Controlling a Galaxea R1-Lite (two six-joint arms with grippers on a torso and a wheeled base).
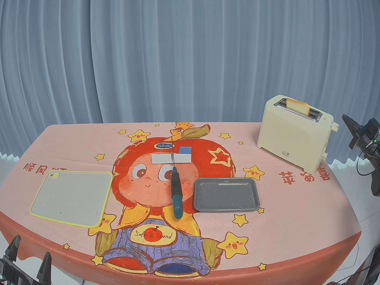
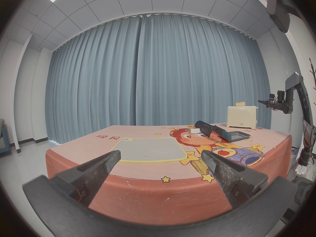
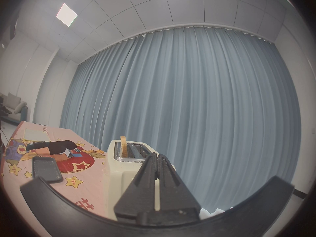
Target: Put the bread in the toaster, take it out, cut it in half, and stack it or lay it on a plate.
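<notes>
Bread [image 1: 297, 106] stands in toaster [image 1: 295, 139] slot; right pincer [image 3: 157, 162] near toaster, closed, empty; left pincer [image 2: 161, 157] wide open, empty; toasting step probably next: right must stay shut, push lever down.

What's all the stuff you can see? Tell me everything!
bread: 1, golden, sticking up from the toaster's slot
toaster: 1, cream, far right of table
knife: 1, teal handle, middle of table
stand: 1, white and blue, at the knife's blade
tray: 1, grey, right of knife
board: 1, white, yellow rim, left of table
table: 1, pink cartoon cloth
curtain: 1, blue-grey, behind table
left tool: 1, black, open, before the table's near left edge
right tool: 1, black, shut, right of toaster
</notes>
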